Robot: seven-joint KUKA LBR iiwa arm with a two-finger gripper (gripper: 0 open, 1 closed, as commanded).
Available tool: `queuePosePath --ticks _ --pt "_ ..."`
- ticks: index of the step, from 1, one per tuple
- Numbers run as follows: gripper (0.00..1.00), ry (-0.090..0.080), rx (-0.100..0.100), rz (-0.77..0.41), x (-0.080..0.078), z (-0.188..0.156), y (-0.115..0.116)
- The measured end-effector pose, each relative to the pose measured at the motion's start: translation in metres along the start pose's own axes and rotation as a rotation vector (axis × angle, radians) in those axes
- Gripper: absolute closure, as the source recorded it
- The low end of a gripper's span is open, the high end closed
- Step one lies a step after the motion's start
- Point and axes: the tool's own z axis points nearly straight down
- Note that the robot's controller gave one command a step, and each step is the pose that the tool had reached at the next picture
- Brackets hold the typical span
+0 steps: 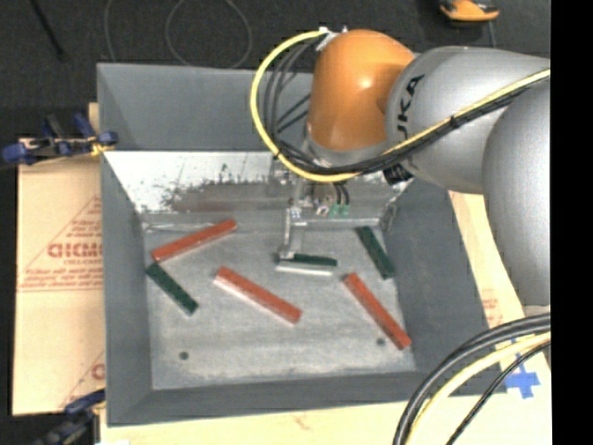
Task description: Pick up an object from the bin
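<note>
My gripper (289, 247) hangs low in the middle of the bin, under the arm's orange cover. Its tip comes down at the left end of a short dark green stick (309, 262) that lies flat and crosswise on the bin floor. Whether it touches the stick I cannot tell. A longer red stick (258, 295) lies slanted just in front and to the left of it. Another dark green stick (376, 251) lies slanted to the right of the gripper.
A red stick (377, 311) lies slanted at the front right, another red stick (195, 239) at the back left, and a dark green stick (171, 288) near the left wall. The arm and its cables reach in from the right over the back wall.
</note>
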Motion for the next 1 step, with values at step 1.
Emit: queuePosePath --ticks 1 --pt "0.00 0.009 0.000 0.031 0.0107 0.1088 0.0043"
